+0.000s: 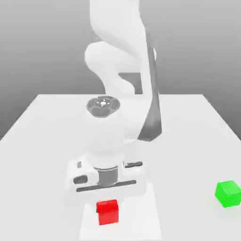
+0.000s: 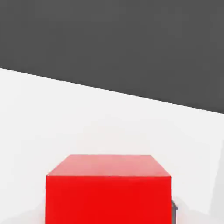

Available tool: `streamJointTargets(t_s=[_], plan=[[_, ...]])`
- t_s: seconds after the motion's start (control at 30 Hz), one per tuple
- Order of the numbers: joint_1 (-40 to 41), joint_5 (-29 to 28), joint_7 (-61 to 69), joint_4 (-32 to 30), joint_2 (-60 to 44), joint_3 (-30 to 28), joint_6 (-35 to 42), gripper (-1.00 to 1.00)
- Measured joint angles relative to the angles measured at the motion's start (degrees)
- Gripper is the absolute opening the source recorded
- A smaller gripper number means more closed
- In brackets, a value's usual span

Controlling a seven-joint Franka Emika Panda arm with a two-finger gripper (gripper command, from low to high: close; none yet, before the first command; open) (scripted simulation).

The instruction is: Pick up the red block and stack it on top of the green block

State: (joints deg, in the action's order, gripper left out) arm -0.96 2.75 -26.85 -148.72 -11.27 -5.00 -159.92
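Exterior view: the white robot arm point(image 1: 123, 70) bends down over the near part of the plain white tabletop point(image 1: 42, 122), and its gripper point(image 1: 108, 211) sits low around the small red cube-shaped block point(image 1: 108, 212), which is held above the tabletop directly under the hand. The gripper's fingers are drawn together and clamped on the red block. The small green cube-shaped block point(image 1: 228, 193) stands on the tabletop well apart, toward the exterior view's right. Seen from the hand view, the red block point(image 2: 108, 192) is close up, with a dark fingertip point(image 2: 174, 210) touching its side.
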Motion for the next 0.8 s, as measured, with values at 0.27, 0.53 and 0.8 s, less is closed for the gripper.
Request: streamJointTargets(t_s=[0.27,0.53,0.8], plan=[[-9.73,-3.06,-4.59,2.38,4.21,8.86,6.82,-1.00],[-22.82,-6.17,-9.89,6.27,4.11,20.06,10.64,-1.00],[-25.82,-11.67,-14.16,7.12,-4.41,18.10,3.27,1.00]])
